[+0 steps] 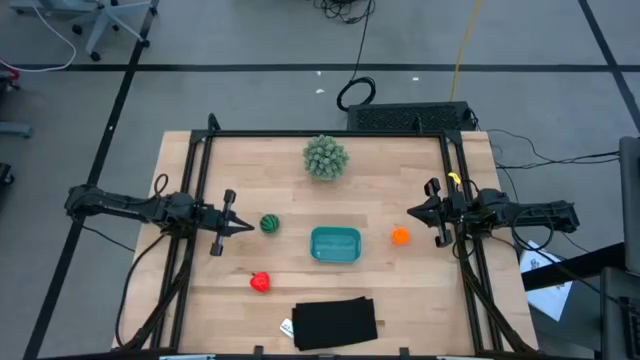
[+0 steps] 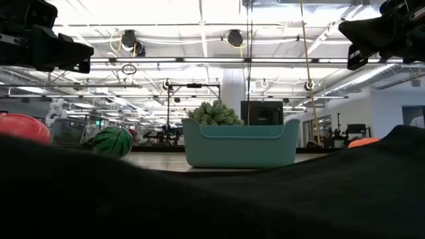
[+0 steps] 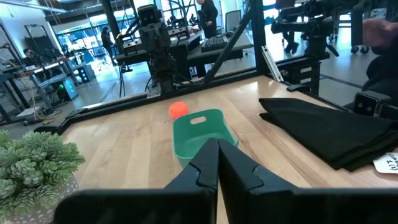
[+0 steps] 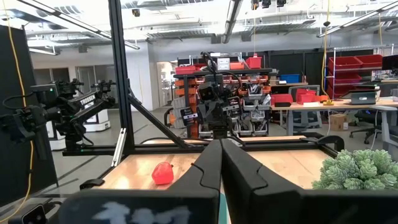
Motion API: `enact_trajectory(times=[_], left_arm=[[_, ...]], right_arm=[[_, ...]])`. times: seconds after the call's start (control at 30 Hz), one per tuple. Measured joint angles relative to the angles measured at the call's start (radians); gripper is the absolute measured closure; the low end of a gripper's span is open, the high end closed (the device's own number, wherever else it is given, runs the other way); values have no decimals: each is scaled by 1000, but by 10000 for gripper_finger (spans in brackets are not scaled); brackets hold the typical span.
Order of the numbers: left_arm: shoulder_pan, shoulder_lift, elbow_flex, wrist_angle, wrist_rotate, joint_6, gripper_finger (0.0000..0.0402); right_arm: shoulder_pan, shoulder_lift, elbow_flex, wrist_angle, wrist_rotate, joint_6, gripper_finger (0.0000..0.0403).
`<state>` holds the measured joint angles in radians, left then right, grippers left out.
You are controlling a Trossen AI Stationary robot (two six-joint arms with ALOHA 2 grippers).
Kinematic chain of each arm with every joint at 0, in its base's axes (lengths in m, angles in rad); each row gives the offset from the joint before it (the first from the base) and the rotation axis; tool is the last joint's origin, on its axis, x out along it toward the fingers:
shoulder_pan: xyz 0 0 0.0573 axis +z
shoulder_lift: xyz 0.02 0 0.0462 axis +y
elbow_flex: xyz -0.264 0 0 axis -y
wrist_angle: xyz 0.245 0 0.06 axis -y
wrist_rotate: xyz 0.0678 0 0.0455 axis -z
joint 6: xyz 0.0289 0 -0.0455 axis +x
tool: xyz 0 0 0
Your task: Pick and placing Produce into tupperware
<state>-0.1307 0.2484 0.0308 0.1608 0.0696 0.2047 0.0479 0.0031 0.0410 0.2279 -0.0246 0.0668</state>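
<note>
The teal tupperware [image 1: 335, 245] stands mid-table with nothing showing inside it. Left of it lies the dark green striped piece [image 1: 269, 224], right of it the orange ball [image 1: 400, 237], and nearer the front-left the red lumpy piece [image 1: 260, 283]. My left gripper [image 1: 246, 228] hovers shut at the table's left side, pointing level toward the green piece. My right gripper [image 1: 412, 210] hovers shut at the right side, just beyond the orange ball. In the left wrist view the shut fingers [image 3: 217, 158] point at the tupperware [image 3: 202, 134].
A pale green spiky ball [image 1: 326, 157] sits at the far middle. A black flat cloth [image 1: 335, 323] lies at the near edge in front of the tupperware. A dark metal frame [image 1: 200, 180] runs along the table's sides.
</note>
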Motion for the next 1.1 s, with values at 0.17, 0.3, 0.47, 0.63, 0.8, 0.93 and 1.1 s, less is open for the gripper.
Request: enact_trajectory(times=[0.17,0.3,0.47,0.63,0.8,0.93,1.1], left_arm=[[0,0,0,0,0,0,394],[0,0,0,0,0,0,394],[0,0,0,0,0,0,394],[0,0,0,0,0,0,394],[0,0,0,8,-12,2,394],[0,0,0,8,-12,1,394],[0,0,0,19,-12,0,394]], right_arm=[[0,0,0,0,0,0,403],[0,0,0,0,0,0,403],[0,0,0,0,0,0,403],[0,0,0,0,0,0,403],[0,0,0,2,0,0,403],[0,0,0,2,0,0,403],[0,0,0,4,0,0,403]])
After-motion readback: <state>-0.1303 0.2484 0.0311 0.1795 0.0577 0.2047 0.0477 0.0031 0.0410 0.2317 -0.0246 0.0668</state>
